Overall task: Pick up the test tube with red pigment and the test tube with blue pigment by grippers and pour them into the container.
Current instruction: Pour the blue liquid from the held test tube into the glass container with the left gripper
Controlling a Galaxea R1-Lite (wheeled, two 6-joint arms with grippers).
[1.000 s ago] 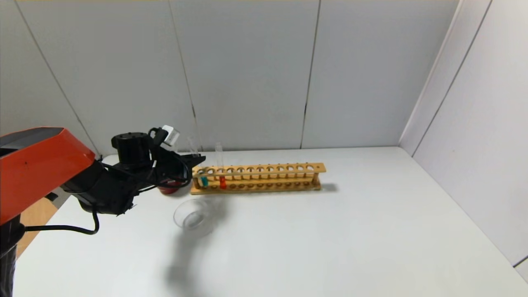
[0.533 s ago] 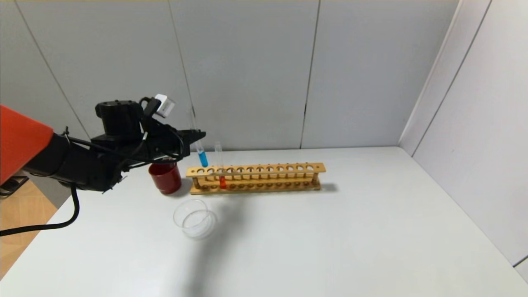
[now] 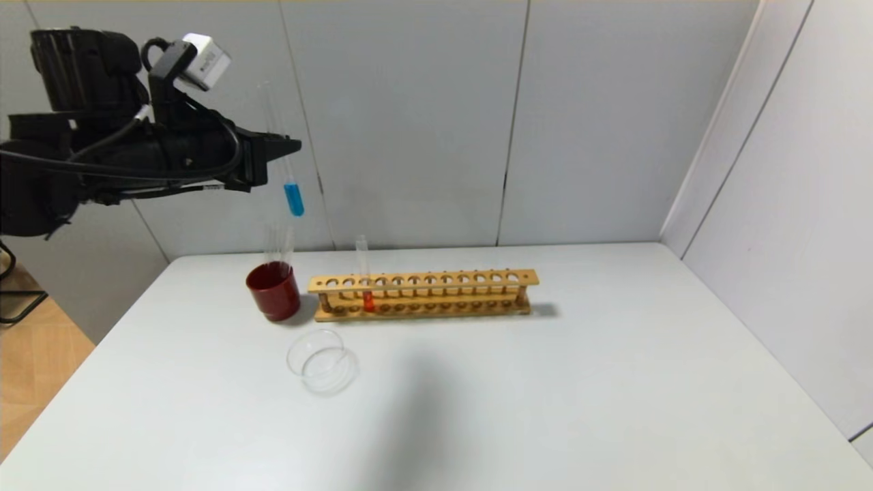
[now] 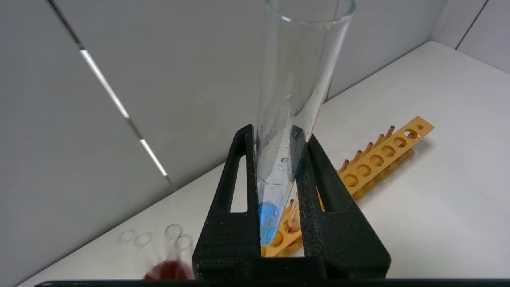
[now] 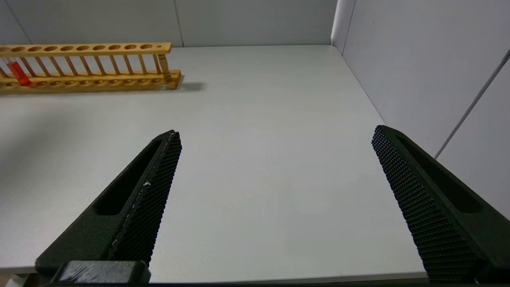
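My left gripper [image 3: 283,146] is raised high above the table's back left, shut on the test tube with blue pigment [image 3: 294,198], which hangs nearly upright. The left wrist view has the tube [image 4: 293,119] clamped between the two black fingers [image 4: 239,179]. The test tube with red pigment [image 3: 367,300] stands in the wooden rack [image 3: 423,293] near its left end and appears again in the right wrist view [image 5: 18,73]. The clear glass container [image 3: 322,361] sits on the table in front of the rack. My right gripper [image 5: 275,137] hangs open over the table's right side, empty.
A dark red cup [image 3: 273,292] holding plain clear tubes stands just left of the rack. Grey wall panels close off the back and the right side. The white table [image 3: 545,395] stretches wide to the right of the dish.
The left gripper has lifted the blue tube out of the rack's left end, rising high and drifting left. The red tube, dish and cup have not moved.
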